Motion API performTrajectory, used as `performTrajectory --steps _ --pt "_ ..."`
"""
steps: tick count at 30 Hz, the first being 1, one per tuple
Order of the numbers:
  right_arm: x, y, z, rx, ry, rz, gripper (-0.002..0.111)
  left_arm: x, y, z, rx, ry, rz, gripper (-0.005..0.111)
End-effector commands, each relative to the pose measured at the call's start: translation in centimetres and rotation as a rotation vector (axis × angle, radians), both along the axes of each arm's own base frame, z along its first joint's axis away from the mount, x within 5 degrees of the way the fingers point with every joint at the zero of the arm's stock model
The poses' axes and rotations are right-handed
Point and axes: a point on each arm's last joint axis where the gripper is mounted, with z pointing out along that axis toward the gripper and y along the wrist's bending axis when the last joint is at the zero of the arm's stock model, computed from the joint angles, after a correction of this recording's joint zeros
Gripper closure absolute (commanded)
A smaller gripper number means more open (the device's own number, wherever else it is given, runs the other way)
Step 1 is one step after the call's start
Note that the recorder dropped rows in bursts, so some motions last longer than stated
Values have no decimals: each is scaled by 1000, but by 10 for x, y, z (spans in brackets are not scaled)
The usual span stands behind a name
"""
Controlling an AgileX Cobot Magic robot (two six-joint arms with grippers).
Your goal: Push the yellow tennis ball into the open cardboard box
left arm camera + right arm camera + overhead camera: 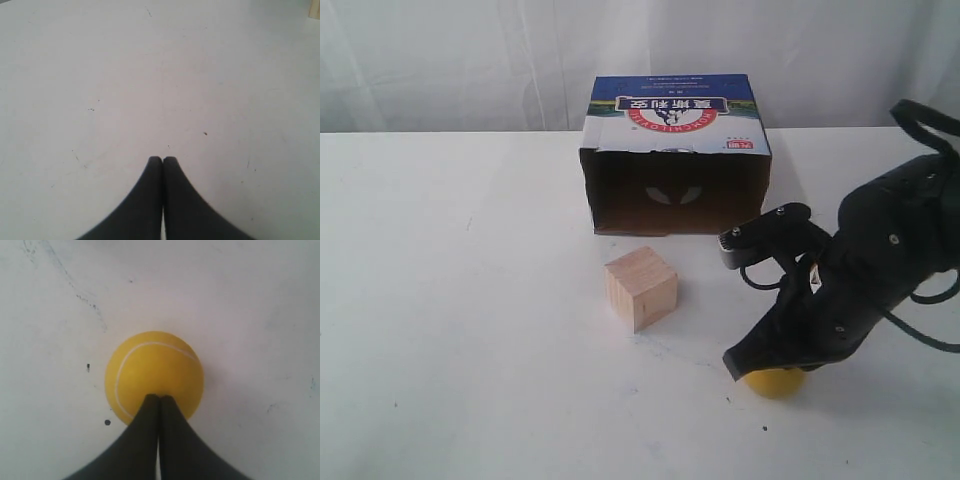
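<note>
The yellow tennis ball (775,382) lies on the white table near the front right, mostly hidden under my right arm. In the right wrist view the ball (152,370) fills the middle, and my right gripper (160,398) is shut with its tips against the ball's near side. The open cardboard box (675,165) lies on its side at the back centre, its dark opening facing the front. My left gripper (162,159) is shut over bare table and does not show in the exterior view.
A pale wooden cube (640,288) stands in front of the box opening, left of the ball and between it and the box. Black cables trail from the right arm (880,270). White curtains hang behind the table.
</note>
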Motion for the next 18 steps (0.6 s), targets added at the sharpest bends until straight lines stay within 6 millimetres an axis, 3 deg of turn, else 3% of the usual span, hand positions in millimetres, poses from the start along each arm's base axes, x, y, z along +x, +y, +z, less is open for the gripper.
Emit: performTrajectory --steps 1,9,18 --pt "2 3 -10 -9 16 13 108 -1 0 -2 8 8 -5 107" --pt "15 10 -5 34 -92 39 108 -1 0 -2 8 8 -5 107" --pt "32 17 25 36 -160 53 108 -1 0 -2 8 8 -5 107"
